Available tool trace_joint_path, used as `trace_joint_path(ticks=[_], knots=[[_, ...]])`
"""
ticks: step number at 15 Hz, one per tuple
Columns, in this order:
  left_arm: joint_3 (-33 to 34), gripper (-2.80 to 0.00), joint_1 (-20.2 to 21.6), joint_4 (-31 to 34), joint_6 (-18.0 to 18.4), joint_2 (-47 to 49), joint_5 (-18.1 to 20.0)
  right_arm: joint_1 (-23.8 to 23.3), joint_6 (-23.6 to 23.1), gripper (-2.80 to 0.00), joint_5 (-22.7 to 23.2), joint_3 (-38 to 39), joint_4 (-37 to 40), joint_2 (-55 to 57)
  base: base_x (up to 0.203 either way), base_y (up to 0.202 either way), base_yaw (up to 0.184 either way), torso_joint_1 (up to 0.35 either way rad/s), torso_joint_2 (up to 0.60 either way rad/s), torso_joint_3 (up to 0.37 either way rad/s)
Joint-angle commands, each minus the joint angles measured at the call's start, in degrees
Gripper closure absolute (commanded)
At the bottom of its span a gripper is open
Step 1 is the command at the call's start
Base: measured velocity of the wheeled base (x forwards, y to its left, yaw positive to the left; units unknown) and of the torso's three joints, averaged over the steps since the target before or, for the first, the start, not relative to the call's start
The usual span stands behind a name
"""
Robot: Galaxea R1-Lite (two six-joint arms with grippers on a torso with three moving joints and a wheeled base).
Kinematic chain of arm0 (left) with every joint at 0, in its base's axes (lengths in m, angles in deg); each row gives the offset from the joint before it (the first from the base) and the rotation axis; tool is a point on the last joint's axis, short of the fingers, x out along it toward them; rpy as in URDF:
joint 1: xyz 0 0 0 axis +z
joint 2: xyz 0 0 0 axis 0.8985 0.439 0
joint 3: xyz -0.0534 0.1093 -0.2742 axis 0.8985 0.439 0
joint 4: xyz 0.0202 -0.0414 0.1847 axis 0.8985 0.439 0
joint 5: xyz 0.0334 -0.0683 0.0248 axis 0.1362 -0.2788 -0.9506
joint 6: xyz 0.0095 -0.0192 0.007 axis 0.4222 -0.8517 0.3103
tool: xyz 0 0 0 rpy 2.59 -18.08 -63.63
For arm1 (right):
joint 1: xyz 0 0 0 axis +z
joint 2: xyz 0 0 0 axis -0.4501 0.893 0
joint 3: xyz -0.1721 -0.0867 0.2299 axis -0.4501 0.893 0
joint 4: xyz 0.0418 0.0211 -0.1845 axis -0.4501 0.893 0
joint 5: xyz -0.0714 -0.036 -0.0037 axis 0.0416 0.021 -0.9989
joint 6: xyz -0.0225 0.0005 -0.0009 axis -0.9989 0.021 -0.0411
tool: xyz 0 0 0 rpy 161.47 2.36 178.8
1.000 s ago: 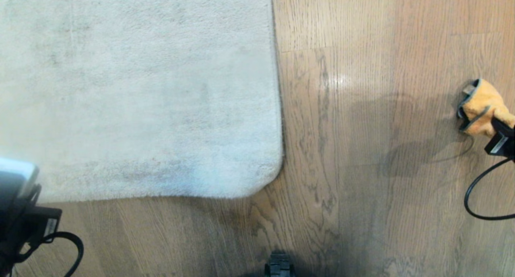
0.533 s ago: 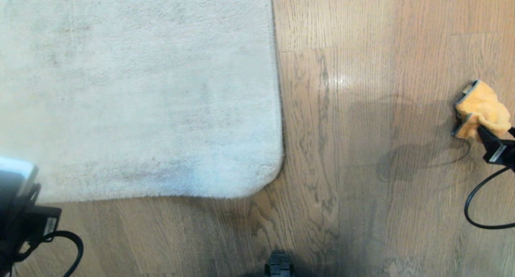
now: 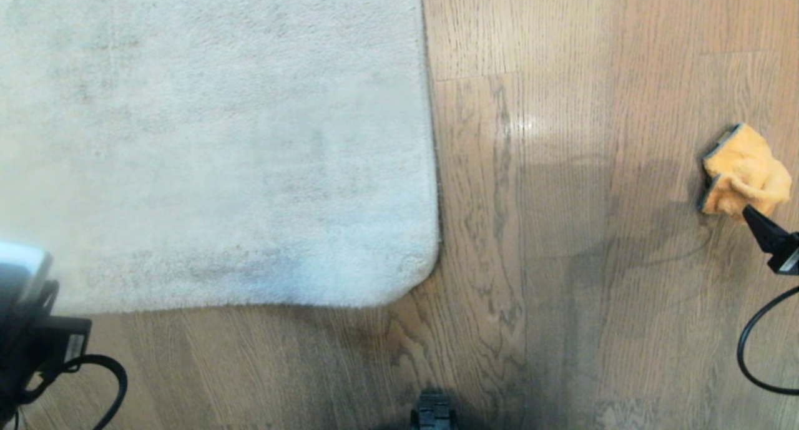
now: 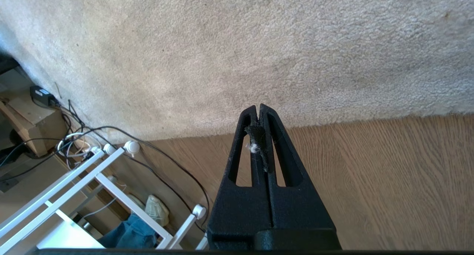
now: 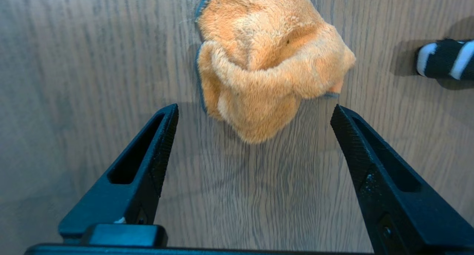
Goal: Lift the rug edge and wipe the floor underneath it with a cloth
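Even daylight, soft shadows and glare on floor [image 3: 562,168].

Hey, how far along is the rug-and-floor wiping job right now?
Already begun; how near the end can't be told. The rug edge lies flat on the floor, nothing lifted. The cloth sits bunched on the boards, free of the right claw, which stands open just short of it. The left claw is shut and holds no rug, above the rug's border. Wiping under the rug can't be confirmed.

The crumpled orange cloth [image 3: 745,173] lies on the wood floor [image 3: 562,261], well apart from the flat rug edge [image 3: 431,168].
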Motion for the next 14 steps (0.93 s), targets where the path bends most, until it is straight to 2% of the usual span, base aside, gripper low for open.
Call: trace_joint_path(ticks=[1,4,8,11,14], knots=[[0.0,0.00,-0.1,-0.4,0.1,-0.6,-0.5,0.0,0.0,-2.80,0.2,4.2,-2.7,-5.5,0.000,0.000,0.000,0.000,0.00,0.000],[-0.1,0.00,-1.5,-0.4,0.2,-1.1,-2.5,0.2,-0.1,-2.80,0.2,8.9,-2.7,-10.3,0.000,0.000,0.000,0.000,0.00,0.000],[-0.1,0.00,-2.7,-0.4,0.3,-1.6,-2.6,0.2,-0.1,-2.80,1.4,12.2,-2.6,-15.4,0.000,0.000,0.000,0.000,0.00,0.000],[0.0,0.00,-3.1,-0.4,0.3,-1.7,-3.6,0.2,-0.2,-2.80,1.4,12.2,2.5,-20.2,0.000,0.000,0.000,0.000,0.00,0.000],[0.0,0.00,-3.1,-0.4,0.0,-2.1,-3.5,0.2,-0.2,-2.80,1.4,12.2,10.8,-27.1,0.000,0.000,0.000,0.000,0.00,0.000]])
